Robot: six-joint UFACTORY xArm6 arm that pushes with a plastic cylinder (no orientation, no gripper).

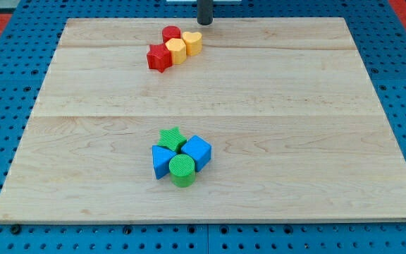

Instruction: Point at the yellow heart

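A yellow block [192, 42] that looks heart-shaped sits near the view's top, at the right end of a tight cluster. Touching it on the left is a yellow pentagon-like block [176, 51]. A red rounded block [171, 33] sits above that and a red star [159, 58] at the lower left. My tip [205, 23] is at the board's top edge, just above and right of the yellow heart, with a small gap between them.
A second cluster lies below the board's centre: a green star [170, 137], a blue cube [197, 152], a blue wedge-like block [162, 161] and a green cylinder [182, 170]. The wooden board [316, 127] lies on a blue pegboard surface.
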